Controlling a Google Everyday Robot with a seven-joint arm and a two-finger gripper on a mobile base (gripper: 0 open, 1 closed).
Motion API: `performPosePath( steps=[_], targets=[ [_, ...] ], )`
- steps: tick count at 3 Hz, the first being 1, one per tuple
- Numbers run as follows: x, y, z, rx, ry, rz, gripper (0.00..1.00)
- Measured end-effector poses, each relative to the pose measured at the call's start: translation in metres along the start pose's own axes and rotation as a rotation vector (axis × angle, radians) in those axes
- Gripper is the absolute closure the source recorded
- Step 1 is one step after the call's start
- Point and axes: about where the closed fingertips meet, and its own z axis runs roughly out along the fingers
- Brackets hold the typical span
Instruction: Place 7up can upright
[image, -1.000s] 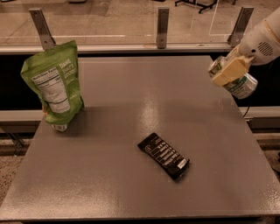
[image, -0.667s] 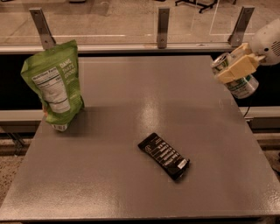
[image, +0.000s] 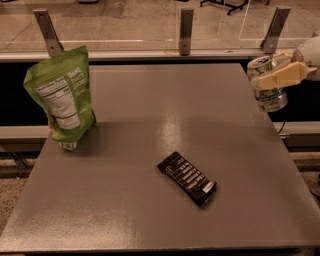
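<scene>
Silver can (image: 271, 101), nearly upright, is gripped in my hand (image: 272, 75) at the bench's (image: 150, 100) right edge. Bar (image: 187, 178) lies mid-bench; pouch (image: 62, 97) stands at left.

— Anything readable?
— Only "Nutrition Facts" on the green pouch (image: 60, 97), upper left. The print on the black bar (image: 187, 178) and on the 7up can (image: 272, 100), clasped in my gripper (image: 267, 75) upper right, escapes me.

I log on the grey table (image: 145, 130): gripper (image: 268, 80), far right edge, clamped around slightly tilted 7up can (image: 272, 99); green pouch (image: 62, 97) standing left; black wrapped bar (image: 187, 178) flat, near centre.
</scene>
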Motion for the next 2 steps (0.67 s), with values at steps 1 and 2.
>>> performPosePath(
  steps=[1,2],
  targets=[
    [-0.0044,0.0000,-0.0026,-0.033,-0.142,-0.002,1.00],
    [-0.0070,0.0029,0.0028,-0.040,-0.223,-0.022,1.00]
  ],
)
